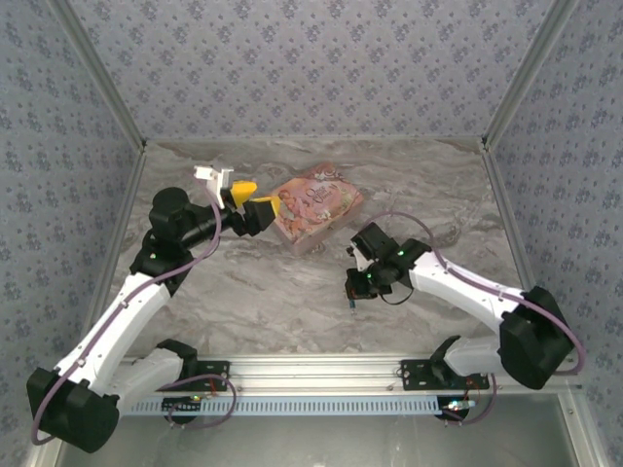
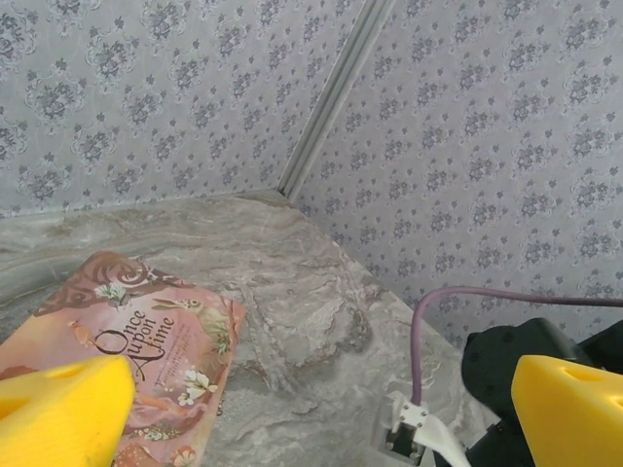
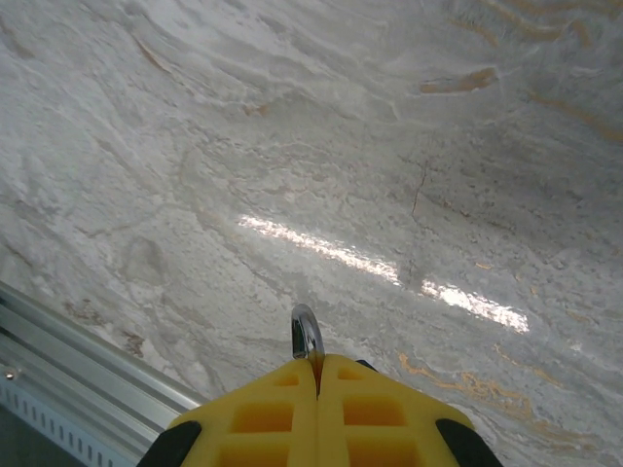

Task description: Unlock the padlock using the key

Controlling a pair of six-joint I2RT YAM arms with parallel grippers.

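My right gripper (image 3: 318, 368) is shut, its yellow fingers pressed together on the padlock. Only the thin silver shackle loop (image 3: 307, 337) sticks out past the fingertips; the body hangs behind the fingers. From above, this gripper (image 1: 355, 290) hangs over the middle of the marble table, pointing toward the near edge. My left gripper (image 1: 251, 199) is open at the back left, beside the pink book's left edge, with nothing between its fingers (image 2: 64, 409). The key is out of view.
A pink illustrated book (image 1: 313, 206) lies at the back centre of the table (image 1: 273, 292), also seen under the left gripper (image 2: 127, 336). Patterned walls close the left, back and right sides. An aluminium rail (image 1: 321, 370) runs along the near edge.
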